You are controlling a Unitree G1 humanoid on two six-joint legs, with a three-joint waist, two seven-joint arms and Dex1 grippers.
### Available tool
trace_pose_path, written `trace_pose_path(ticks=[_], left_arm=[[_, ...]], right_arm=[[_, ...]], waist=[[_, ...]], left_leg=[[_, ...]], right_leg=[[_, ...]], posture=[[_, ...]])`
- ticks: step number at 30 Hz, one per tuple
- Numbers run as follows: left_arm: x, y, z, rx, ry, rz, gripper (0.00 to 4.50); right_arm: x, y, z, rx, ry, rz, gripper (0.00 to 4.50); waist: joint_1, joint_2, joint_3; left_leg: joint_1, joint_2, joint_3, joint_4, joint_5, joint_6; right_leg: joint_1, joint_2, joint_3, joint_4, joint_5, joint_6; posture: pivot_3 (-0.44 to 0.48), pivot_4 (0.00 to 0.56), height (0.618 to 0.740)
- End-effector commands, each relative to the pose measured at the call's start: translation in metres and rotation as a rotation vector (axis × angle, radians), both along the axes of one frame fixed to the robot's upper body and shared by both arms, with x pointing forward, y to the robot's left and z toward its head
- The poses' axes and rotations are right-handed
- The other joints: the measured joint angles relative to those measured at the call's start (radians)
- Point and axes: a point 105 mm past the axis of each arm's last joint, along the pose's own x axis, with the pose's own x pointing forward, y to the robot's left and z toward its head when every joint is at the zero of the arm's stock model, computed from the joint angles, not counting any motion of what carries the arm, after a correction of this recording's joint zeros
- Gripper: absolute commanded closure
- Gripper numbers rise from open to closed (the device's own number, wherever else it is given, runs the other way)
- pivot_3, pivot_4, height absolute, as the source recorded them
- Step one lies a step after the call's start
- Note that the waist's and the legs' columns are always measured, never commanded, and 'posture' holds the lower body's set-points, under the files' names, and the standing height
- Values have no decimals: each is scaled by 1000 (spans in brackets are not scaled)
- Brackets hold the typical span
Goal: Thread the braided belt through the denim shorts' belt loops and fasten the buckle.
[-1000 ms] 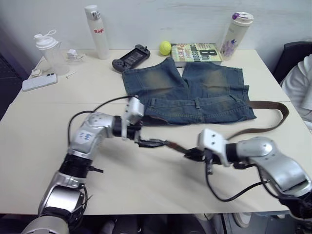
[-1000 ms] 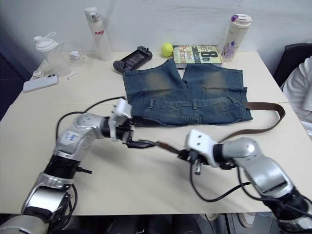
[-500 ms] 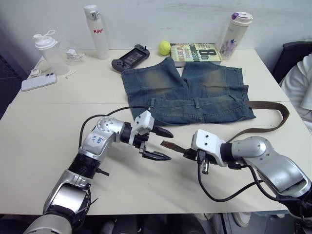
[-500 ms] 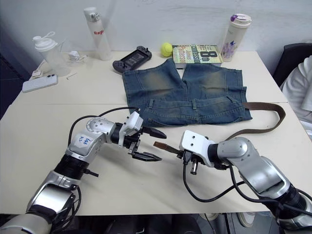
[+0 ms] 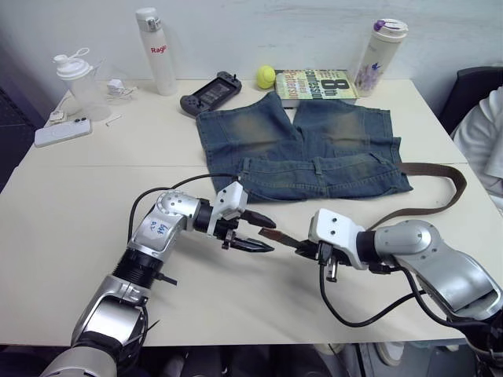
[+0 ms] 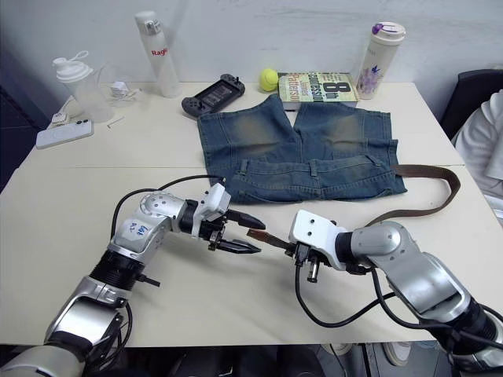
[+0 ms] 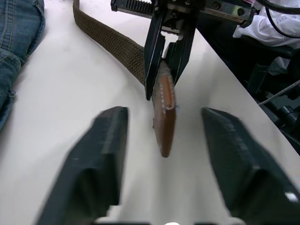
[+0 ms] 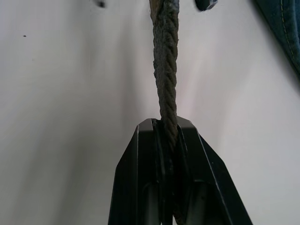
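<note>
Right end effector (image 5: 302,247): you see its two black fingers clamped on the braided belt (image 5: 428,169) a little back from the strap's free tip, over the front half of the desk (image 5: 63,196).
Belt tip (image 7: 164,117): the smooth brown end sticks out past the right fingers, pointing at the left end effector and lifted off the desk, as far as you can judge.
Left end effector (image 5: 258,232): its fingers stand apart, one on each side of the belt tip, touching nothing.
Braided belt: from the right grip it runs back toward the desk's right edge, bends there, and comes back along the waistband to the right side of the denim shorts (image 5: 302,145).
Denim shorts: you find them spread flat at mid-desk, waistband toward the front edge, legs toward the back edge.
Belt loops (image 5: 317,166): small upright strips on the waistband; you cannot tell whether the strap passes through any.
Back edge: a book (image 5: 318,83) and a yellow ball (image 5: 266,76) lie just behind the shorts.
</note>
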Motion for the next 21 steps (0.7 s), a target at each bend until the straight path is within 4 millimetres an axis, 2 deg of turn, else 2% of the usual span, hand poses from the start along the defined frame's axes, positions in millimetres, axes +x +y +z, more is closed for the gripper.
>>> trace_pose_path(ticks=[1,3,12,14,15,16,20,21], left_arm=[[2,-1,5,-20,-12,5,3475],[1,-1,6,-21,-10,3,4442],[0,-5,7,-46,0,18,4481],[1,-5,7,-54,11,30,4500],[1,-5,7,-58,16,36,4500],[2,-4,7,-69,26,54,4500],[11,0,12,-157,140,171,4500],[14,2,12,-192,198,216,4500]], right_arm=[[-2,0,10,6,-38,10,4500],[-2,0,10,5,-38,8,4500],[-1,3,18,59,-66,-1,4500],[0,4,23,102,-72,-23,3651],[0,4,26,125,-71,-33,3440],[3,0,31,177,-69,-85,2954],[8,-35,46,345,-24,-316,1051],[4,-44,51,405,-3,-352,627]], waist=[[0,0,0],[0,0,0],[0,0,0],[0,0,0],[0,0,0],[0,0,0],[3,0,0],[4,0,0]], left_leg=[[0,0,0,0,0,0],[0,0,0,0,0,0],[0,0,0,0,0,0],[0,0,0,0,0,0],[0,0,0,0,0,0],[0,0,0,0,0,0],[-1,0,-1,0,0,0],[-1,-1,-2,1,0,1]], right_leg=[[0,0,0,0,0,0],[0,0,0,0,0,0],[0,0,0,0,0,0],[0,0,0,0,0,0],[0,0,0,0,0,0],[0,0,0,0,0,0],[0,0,0,4,0,0],[0,0,0,4,0,0]], posture=[[0,150,740],[0,150,740],[0,150,740],[0,150,740],[0,150,740],[0,150,740],[0,150,740],[0,150,740]])
